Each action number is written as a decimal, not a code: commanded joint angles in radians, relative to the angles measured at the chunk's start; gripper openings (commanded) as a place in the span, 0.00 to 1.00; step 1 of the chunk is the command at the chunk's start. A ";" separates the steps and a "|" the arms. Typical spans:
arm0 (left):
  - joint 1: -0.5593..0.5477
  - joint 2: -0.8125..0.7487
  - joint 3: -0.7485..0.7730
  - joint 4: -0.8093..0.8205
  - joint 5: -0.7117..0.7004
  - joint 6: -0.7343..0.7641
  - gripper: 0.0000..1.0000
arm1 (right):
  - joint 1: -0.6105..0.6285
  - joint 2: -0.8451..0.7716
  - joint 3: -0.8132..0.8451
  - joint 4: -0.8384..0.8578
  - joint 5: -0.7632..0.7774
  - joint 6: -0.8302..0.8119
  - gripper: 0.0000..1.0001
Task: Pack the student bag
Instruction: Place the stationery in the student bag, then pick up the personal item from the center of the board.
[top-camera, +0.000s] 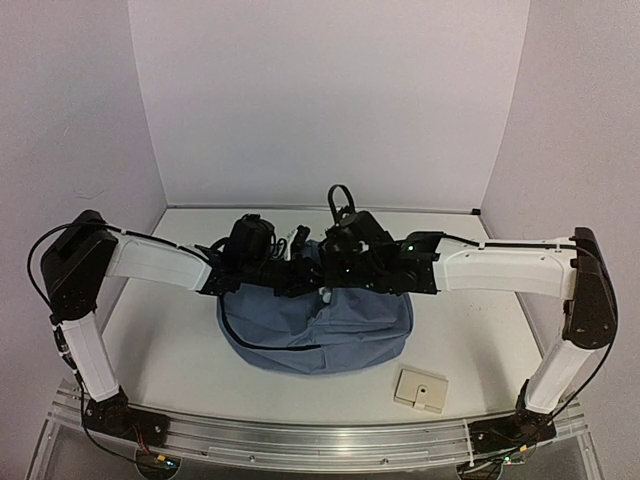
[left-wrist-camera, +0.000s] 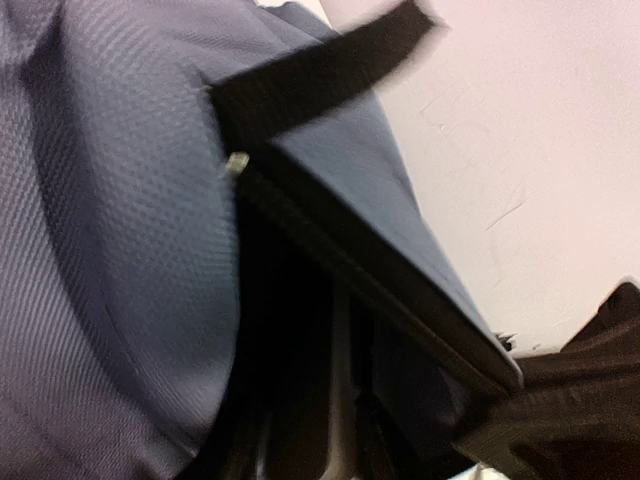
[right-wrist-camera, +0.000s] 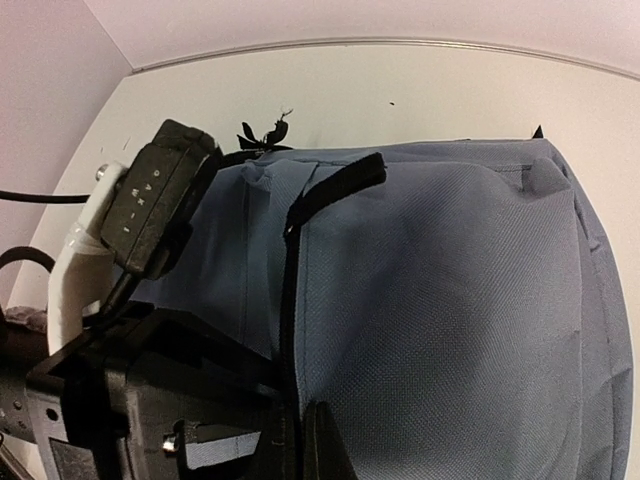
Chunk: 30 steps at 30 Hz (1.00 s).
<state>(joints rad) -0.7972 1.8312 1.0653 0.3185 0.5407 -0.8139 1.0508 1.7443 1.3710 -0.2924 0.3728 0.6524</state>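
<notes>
Located slate-blue student bag (top-camera: 315, 335) slumped at centre of table (top-camera: 480, 330).
Found left end effector (top-camera: 292, 277) and right end effector (top-camera: 327, 280) meeting over its far rim; could not tell open from closed on either.

1. The top external view sits high behind the two arm bases and looks forward and down. It is far enough back to take in the whole bench (top-camera: 470, 330), with the bases at 6 o'clock and the back wall at 12 o'clock.
2. The left wrist view is pressed very close against the student bag (left-wrist-camera: 110, 250). Blurred fabric fills most of the frame, and bare bench shows only toward 2 o'clock.
3. The right wrist view stands a little farther off and looks across the bag toward the wall at 12 o'clock. The left arm (right-wrist-camera: 150, 200) enters from 8 o'clock.
4. All three views share the bag's blue fabric and the pale bench.
</notes>
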 joint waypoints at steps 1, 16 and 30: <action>-0.005 -0.160 -0.042 -0.150 -0.137 0.134 0.42 | 0.017 -0.064 0.000 0.055 0.011 0.008 0.00; -0.066 -0.207 -0.114 -0.203 -0.155 0.160 0.48 | 0.018 -0.044 0.009 0.066 -0.013 -0.005 0.00; -0.003 -0.400 -0.112 -0.501 -0.429 0.110 0.94 | -0.004 -0.281 -0.192 -0.171 0.059 -0.052 0.87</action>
<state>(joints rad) -0.8628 1.5516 0.9497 -0.0099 0.2651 -0.6876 1.0607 1.5849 1.2657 -0.3337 0.3926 0.6006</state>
